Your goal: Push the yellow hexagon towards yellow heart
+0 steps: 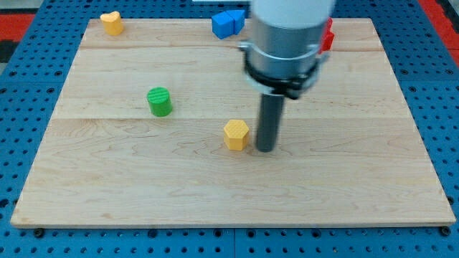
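Nearest, my tip (265, 149) stands just right of the yellow hexagon (236, 134) mid-table (215, 193), no jaws fitted, the green cylinder leftward and the yellow heart (110, 22) at the far-left corner.

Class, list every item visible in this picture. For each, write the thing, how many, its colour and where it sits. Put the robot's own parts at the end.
Yellow hexagon: one, yellow, board centre, just to the view's left of my tip.
Yellow heart: one, yellow, board's top-left corner.
Green cylinder: one, green, left of centre.
Blue blocks: two, blue, top edge near the middle; a cube and a triangle.
Red blocks: two, red, top edge, mostly hidden behind the arm; shape unclear.
Wooden board: one, light wood, fills most of the view.
Pegboard surface: one, blue, around the board.
My tip: one, dark rod, beside the hexagon's right side.
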You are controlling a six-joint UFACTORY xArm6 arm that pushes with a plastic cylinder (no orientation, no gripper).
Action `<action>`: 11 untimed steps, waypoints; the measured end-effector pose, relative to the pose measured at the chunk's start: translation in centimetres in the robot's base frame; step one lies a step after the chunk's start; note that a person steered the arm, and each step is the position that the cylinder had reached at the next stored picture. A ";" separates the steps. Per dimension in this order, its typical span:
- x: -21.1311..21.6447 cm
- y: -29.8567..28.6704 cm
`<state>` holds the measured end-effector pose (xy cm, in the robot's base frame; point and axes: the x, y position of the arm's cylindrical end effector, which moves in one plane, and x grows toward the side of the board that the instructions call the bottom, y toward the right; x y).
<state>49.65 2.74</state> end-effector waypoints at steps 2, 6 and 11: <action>-2.6 -8.1; -7.6 -12.1; -14.3 -12.0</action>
<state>35.35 -9.30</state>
